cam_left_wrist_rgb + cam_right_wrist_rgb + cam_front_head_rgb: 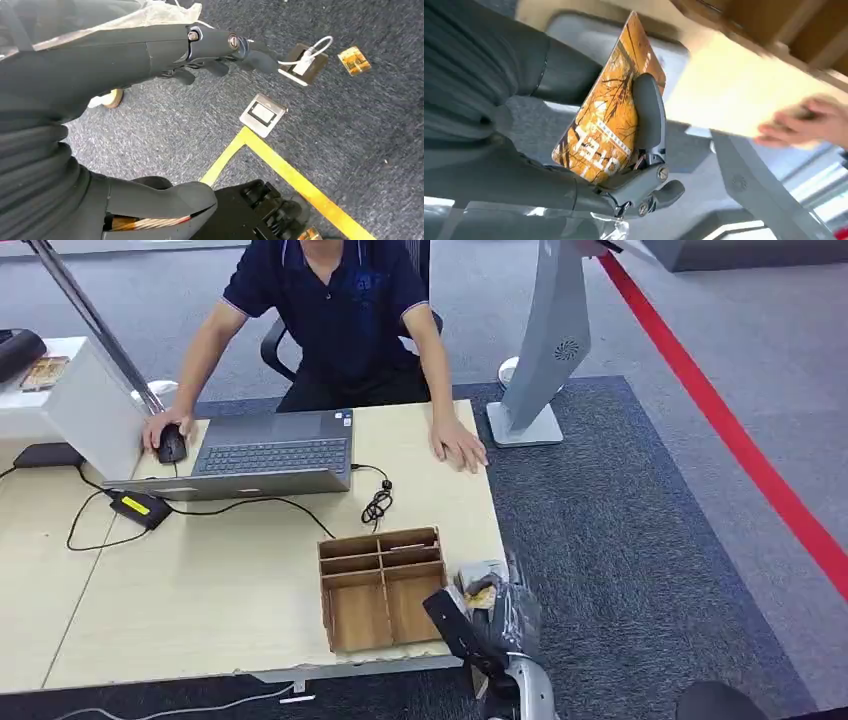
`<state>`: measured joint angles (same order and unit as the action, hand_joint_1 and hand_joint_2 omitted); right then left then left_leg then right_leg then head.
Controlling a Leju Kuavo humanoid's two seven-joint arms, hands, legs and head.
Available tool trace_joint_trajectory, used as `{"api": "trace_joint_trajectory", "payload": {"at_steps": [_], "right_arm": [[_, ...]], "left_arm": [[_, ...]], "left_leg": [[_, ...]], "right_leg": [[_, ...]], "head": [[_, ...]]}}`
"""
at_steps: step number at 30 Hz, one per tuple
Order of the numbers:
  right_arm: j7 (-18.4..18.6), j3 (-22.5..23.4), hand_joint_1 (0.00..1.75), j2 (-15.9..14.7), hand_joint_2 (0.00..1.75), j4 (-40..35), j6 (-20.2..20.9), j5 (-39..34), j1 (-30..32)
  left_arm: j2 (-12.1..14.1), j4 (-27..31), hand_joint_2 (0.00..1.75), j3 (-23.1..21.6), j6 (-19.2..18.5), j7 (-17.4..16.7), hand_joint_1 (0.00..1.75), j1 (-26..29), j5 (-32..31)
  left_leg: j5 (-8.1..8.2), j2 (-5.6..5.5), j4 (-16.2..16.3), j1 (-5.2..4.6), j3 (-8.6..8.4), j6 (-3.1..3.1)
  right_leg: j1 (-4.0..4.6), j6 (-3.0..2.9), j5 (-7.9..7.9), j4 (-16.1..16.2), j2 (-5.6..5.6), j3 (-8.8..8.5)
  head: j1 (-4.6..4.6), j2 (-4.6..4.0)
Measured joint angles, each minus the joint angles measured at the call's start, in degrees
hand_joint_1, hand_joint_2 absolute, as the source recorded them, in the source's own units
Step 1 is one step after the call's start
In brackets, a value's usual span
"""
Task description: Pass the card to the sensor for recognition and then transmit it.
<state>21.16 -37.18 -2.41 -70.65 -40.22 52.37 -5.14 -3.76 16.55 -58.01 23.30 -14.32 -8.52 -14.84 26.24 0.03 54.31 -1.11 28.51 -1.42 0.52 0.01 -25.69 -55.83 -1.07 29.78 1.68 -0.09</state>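
Card (606,125): orange/amber w/ dark bare-tree branches and a pale patch; big white letters across the lower part, turned in the right wrist view and partly under the fingers, so not readable; a row of tiny white print above them, too small to read. Right hand (644,150) grips the card, dark finger (649,112) pressed flat on its printed face, card standing out from the palm. In the head view the right hand (480,610), wrapped in clear plastic, sits just off the table (200,590) edge, near the corner, beside a wooden divider box (380,585); a bit of orange card (481,594) shows there. Left hand (150,55) hangs over grey carpet (150,130), fingers apart, holding nothing. Person (340,310) sits behind a laptop (270,455), one hand on a mouse (171,445), other flat on the table. Grey stand (545,350) on the floor beside the table.
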Motion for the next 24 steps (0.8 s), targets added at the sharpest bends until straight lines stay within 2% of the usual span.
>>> {"api": "trace_joint_trajectory", "payload": {"at_steps": [6, 11, 24], "right_arm": [[1.85, 0.2, 1.75, -1.05, 1.75, -9.54, 0.09, 4.89, 0.06], [2.31, 0.2, 1.75, -1.57, 1.75, -15.42, 0.76, 6.25, -0.27], [-0.16, -0.2, 1.75, -1.16, 1.75, -19.62, 2.82, 8.92, -2.92]], "left_arm": [[0.02, -0.11, 1.75, 0.13, 0.22, 0.0, 0.0, 0.29, -0.11], [0.02, -0.13, 1.75, 0.15, 0.15, 0.04, 0.0, 0.33, -0.39], [-0.46, -0.11, 1.75, 0.13, 0.72, -1.09, 0.0, 0.17, -2.14]], "left_leg": [[0.0, 0.0, 0.0, 0.0, 0.01, 0.0], [0.0, 0.0, 0.0, 0.0, 0.01, 0.0], [0.0, -0.01, 0.0, 0.0, 0.02, 0.0]], "right_leg": [[0.0, 0.0, 0.0, 0.0, 0.0, 0.01], [0.0, 0.0, 0.0, 0.0, 0.0, 0.0], [0.0, 0.0, 0.01, 0.0, 0.0, 0.0]], "head": [[0.0, 0.0], [0.0, 0.0], [0.02, 0.0]]}}
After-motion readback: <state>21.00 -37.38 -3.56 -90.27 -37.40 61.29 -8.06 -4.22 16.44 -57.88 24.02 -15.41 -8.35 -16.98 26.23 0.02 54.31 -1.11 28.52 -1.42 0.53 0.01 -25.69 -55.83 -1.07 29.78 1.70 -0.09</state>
